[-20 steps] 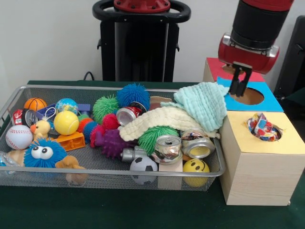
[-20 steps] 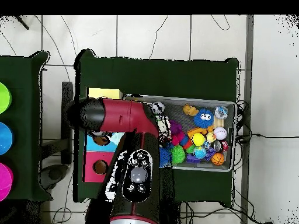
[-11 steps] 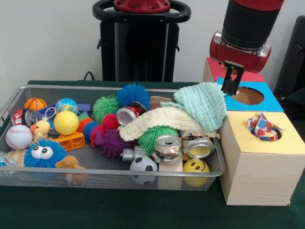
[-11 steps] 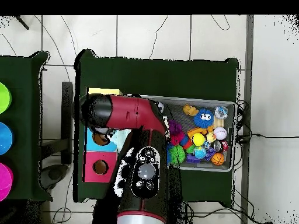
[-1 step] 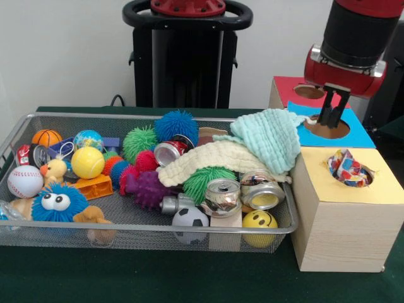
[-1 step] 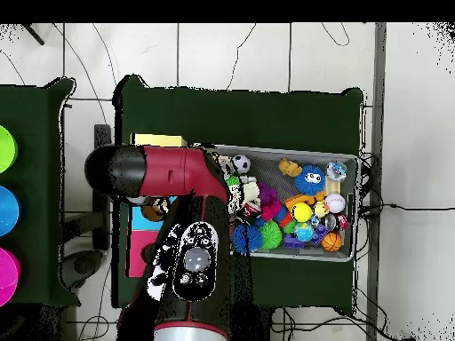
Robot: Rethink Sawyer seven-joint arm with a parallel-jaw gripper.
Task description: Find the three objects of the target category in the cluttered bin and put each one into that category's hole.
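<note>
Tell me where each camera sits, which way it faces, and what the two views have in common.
Front view: sits across the table, facing the wire bin, the hole boxes and the pedestal; shows the arm's wrist and the gripper over the blue box.
Overhead view: sits above the table, looking straight down; the red arm covers most of the boxes.
Shared: the bin, the blue googly-eyed ball and the arm.
</note>
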